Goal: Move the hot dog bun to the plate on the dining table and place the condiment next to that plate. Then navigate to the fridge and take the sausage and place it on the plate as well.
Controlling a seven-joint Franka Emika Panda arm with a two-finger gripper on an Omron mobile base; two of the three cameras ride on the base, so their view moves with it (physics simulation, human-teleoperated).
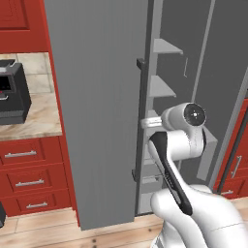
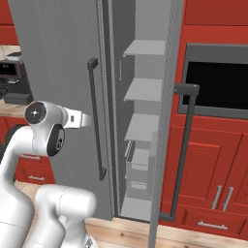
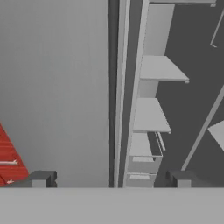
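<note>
Fridge point(image 2: 58, 58) has its right door swung open, and the grey shelves point(image 2: 143, 89) inside look bare; can't spot the sausage on them. Fingers point(image 3: 39, 179) are spread wide, holding nothing, aimed at the door edge. Red drawers point(image 1: 29, 181) under a marble counter point(image 1: 41, 118) sit left, with a wood floor point(image 1: 43, 232) below.

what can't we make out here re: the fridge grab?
- Sausage: no shelf that shows holds one; the closed left door hides that side of the fridge.
- Lower fridge bins: too indistinct in the hand view to read contents.
- Gripper: open, just the tips above the bottom edge.
</note>
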